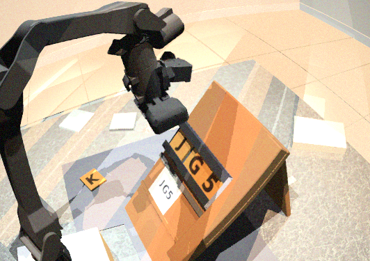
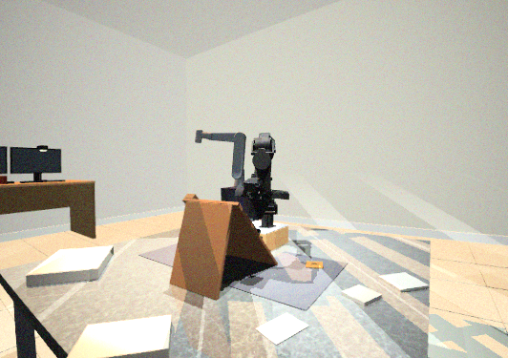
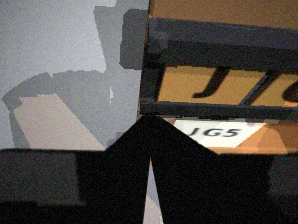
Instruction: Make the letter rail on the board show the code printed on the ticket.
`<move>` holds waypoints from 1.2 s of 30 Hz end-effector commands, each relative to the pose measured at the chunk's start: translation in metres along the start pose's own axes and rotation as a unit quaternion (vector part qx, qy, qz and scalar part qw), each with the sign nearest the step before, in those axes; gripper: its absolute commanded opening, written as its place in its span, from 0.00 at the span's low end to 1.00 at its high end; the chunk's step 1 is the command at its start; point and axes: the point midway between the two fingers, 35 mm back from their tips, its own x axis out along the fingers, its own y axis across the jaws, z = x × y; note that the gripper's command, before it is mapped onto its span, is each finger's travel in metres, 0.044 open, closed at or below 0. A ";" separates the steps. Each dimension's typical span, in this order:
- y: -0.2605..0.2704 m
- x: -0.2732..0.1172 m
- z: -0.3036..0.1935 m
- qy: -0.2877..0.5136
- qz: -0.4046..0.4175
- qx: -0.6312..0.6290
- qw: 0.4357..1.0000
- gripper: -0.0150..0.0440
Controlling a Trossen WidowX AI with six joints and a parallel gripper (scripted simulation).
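In the rail (image 1: pixel 186 168) (image 3: pixel 220 42) on the board (image 1: pixel 250 132) (image 2: pixel 202 243) (image 3: pixel 225 9), tiles J (image 1: pixel 179 143) (image 3: pixel 192 85), G (image 1: pixel 195 165) and 5 (image 1: pixel 208 184) are held, the gripper (image 3: pixel 149 124) being pressed together at its open end, with tile K (image 1: pixel 92 179) (image 2: pixel 314 264) left on the mat (image 1: pixel 74 198) (image 2: pixel 306 296) (image 3: pixel 50 40).

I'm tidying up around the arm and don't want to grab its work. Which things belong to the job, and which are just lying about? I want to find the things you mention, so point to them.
Job:
- orange wooden sloped board (image 1: pixel 243 132) (image 2: pixel 201 243)
- dark letter rail (image 1: pixel 186 170) (image 3: pixel 220 42)
- orange J, G and 5 tiles
- white paper ticket (image 1: pixel 165 195) (image 3: pixel 200 132)

Lying about:
- orange K tile (image 1: pixel 92 179) (image 2: pixel 314 264), apparently spare
- white flat slabs

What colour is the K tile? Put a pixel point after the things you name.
The K tile (image 1: pixel 92 179) (image 2: pixel 314 264) is orange-yellow; top view shows it best.
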 end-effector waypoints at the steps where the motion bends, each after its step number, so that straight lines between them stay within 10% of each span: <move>1: 0.001 -0.002 0.000 0.015 0.003 0.005 1.000 0.25; 36: 0.001 0.012 0.011 0.014 0.003 0.005 1.000 0.25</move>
